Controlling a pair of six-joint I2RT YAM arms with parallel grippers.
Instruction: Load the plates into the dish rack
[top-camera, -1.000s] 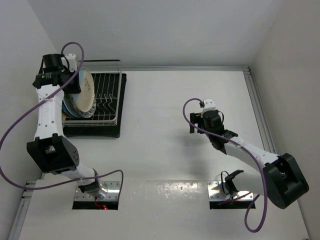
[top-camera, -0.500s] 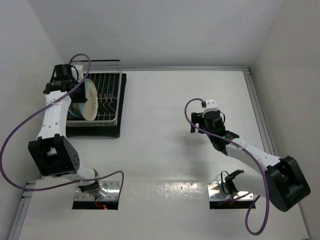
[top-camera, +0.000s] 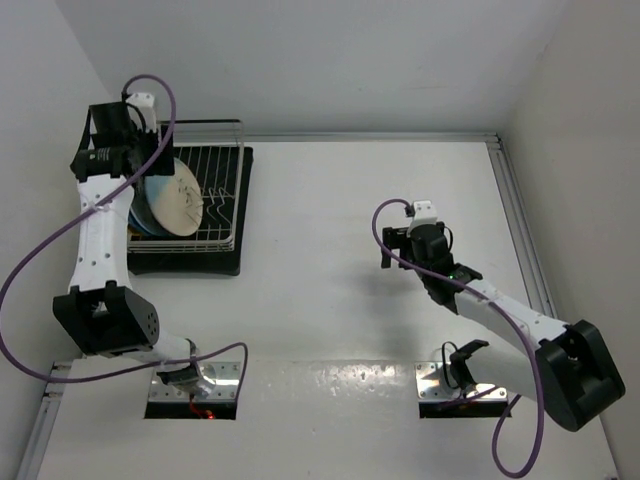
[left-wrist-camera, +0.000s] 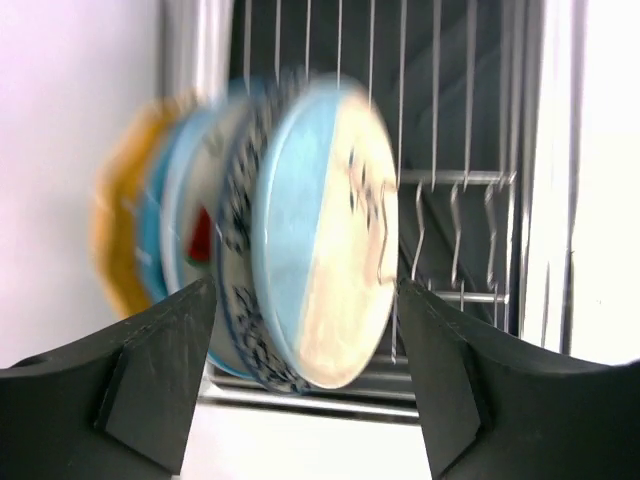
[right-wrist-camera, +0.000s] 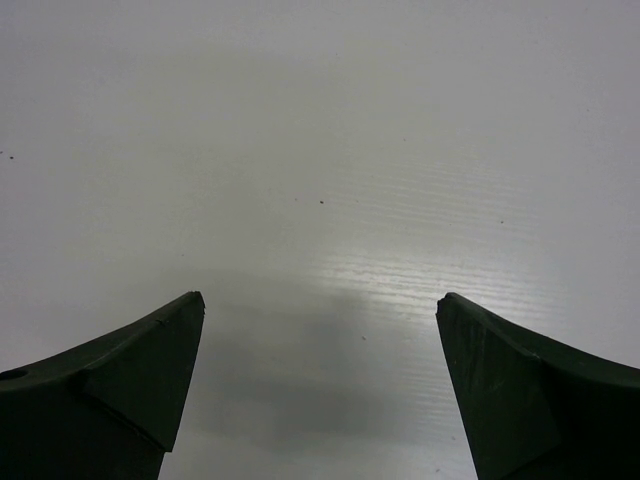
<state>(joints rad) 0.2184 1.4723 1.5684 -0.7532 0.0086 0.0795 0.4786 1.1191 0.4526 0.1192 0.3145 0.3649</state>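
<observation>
Five plates (left-wrist-camera: 215, 250) stand on edge, close together, at the left end of the dish rack (top-camera: 218, 190); the blue-and-cream plate (left-wrist-camera: 320, 240) is the outermost. The left tool (left-wrist-camera: 305, 295) hangs above them with its fingers apart. The right tool (right-wrist-camera: 320, 300), also apart, is over the table (top-camera: 320, 300), well to the right of the rack.

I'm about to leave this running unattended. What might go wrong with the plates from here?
The blue-and-cream plate leans outermost in the dish rack; it may tip toward the empty tines. The left gripper, jaws open, hangs close over it and might clip its rim as it moves.
</observation>
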